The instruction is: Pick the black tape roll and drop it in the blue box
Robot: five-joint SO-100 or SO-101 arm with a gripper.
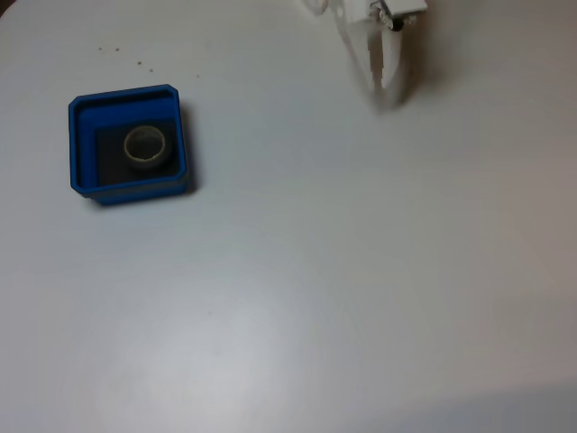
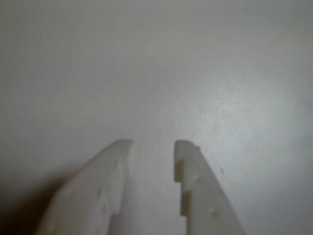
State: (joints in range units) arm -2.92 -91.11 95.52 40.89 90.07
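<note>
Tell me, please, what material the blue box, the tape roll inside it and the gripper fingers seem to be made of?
Blue box: probably plastic; uniform bright colour, moulded stepped rim.
Tape roll: pale core looks like matte cardboard; its dark tape barely shows against the floor.
Gripper fingers: white matte plastic, possibly printed; edges notched.

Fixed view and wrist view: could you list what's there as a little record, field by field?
surface: plain white table
container: square bright-blue plastic box, dark floor, left side of the fixed view
ring: small black tape roll with pale core, lying inside the box
hand: white two-finger hand at the fixed view's top edge, far from the box
hand state: fingers apart, nothing between them
</note>
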